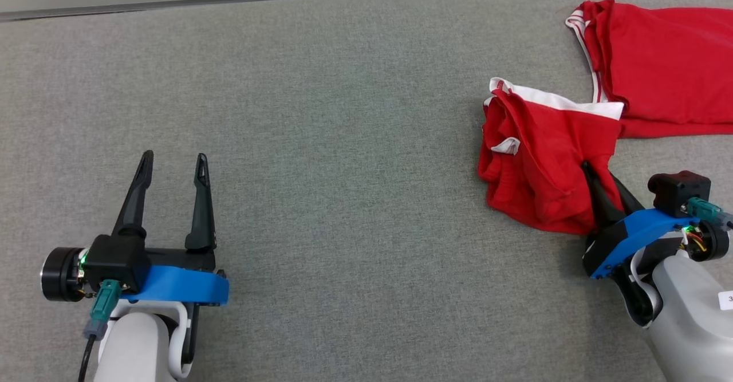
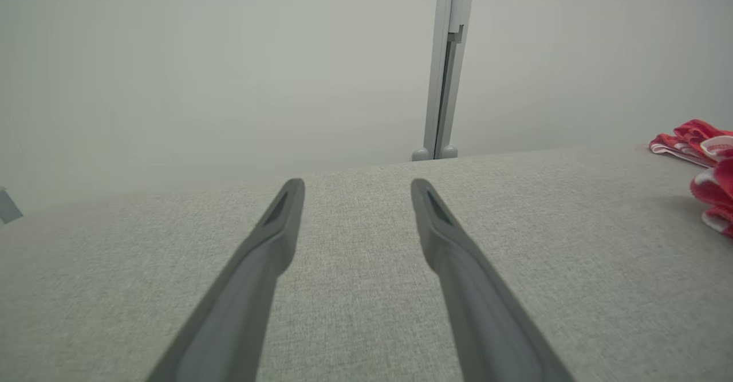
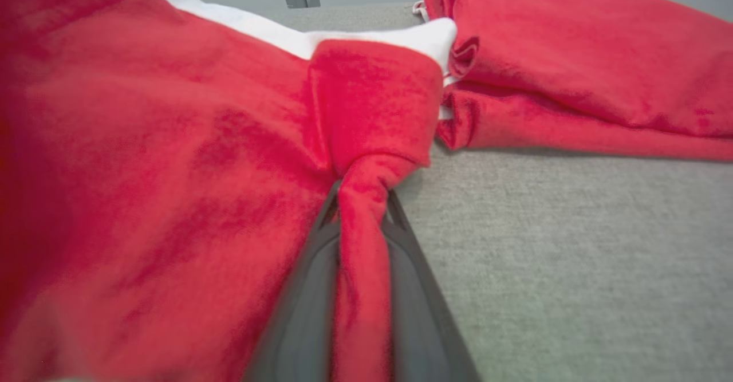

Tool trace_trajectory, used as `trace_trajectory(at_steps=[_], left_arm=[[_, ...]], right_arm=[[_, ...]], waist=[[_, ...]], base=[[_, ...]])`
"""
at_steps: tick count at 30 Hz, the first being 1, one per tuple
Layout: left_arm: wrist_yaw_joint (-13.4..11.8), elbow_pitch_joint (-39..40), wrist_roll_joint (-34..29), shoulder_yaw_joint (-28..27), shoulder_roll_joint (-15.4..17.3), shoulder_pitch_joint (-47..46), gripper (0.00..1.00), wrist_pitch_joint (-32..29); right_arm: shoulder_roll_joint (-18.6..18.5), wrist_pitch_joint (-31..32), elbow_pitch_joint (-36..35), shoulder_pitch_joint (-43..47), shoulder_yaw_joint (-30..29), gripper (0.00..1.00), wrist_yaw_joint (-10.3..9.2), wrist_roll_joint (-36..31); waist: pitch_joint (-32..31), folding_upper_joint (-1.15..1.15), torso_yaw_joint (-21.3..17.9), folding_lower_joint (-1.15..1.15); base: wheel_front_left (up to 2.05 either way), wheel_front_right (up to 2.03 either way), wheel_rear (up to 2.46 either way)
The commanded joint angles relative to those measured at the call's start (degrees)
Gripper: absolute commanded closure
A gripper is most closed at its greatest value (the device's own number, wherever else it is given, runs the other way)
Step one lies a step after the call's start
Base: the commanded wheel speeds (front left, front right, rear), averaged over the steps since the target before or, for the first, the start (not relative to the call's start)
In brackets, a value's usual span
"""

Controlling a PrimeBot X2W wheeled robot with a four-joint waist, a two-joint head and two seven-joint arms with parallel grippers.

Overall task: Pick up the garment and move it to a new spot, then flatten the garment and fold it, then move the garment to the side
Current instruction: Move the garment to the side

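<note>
A red garment with white trim [image 1: 544,153] lies bunched at the right of the grey surface, another red garment lying folded toward the far right corner. My right gripper [image 1: 592,176] is shut on a fold of the red cloth [image 3: 361,221], which is pinched between the two dark fingers [image 3: 412,279] and pulled up into a ridge. At the lower left my left gripper [image 1: 172,161] stands open, with nothing between its fingers [image 2: 269,239]. From the left wrist view the garment's edge [image 2: 710,181] shows far off at the right.
The grey fabric-covered surface [image 1: 343,141] stretches wide between the two arms. Its far edge meets a pale wall with a grey upright post [image 2: 446,84]. The surface's right edge runs out of the head view past the garment.
</note>
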State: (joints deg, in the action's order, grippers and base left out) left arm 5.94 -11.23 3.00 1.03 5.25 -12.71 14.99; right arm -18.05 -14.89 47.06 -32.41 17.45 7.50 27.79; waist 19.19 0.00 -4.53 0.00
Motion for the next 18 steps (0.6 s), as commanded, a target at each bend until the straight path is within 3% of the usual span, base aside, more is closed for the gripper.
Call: trace_trajectory(at_steps=[1,10,18], left_arm=[[0.14,0.15,-0.10,-0.04,0.55,-0.98,0.00,0.27],[0.52,0.82,-0.24,0.30,1.02,-2.62,0.00,0.27],[0.44,3.26,-0.80,0.15,1.58,-3.82,0.00,0.26]], right_arm=[[-0.29,-0.26,-0.63,-0.10,-0.23,1.00,-0.01,-0.13],[-3.12,0.21,-3.68,-7.40,1.19,1.00,-0.01,-3.09],[-11.61,5.46,-4.24,-18.86,3.05,1.00,-0.01,-4.39]], waist=[[0.40,0.00,-0.33,0.00],[3.19,0.00,0.37,0.00],[8.34,0.00,0.01,0.00]], base=[[0.00,0.00,0.00],[0.00,0.00,0.00],[0.00,0.00,0.00]])
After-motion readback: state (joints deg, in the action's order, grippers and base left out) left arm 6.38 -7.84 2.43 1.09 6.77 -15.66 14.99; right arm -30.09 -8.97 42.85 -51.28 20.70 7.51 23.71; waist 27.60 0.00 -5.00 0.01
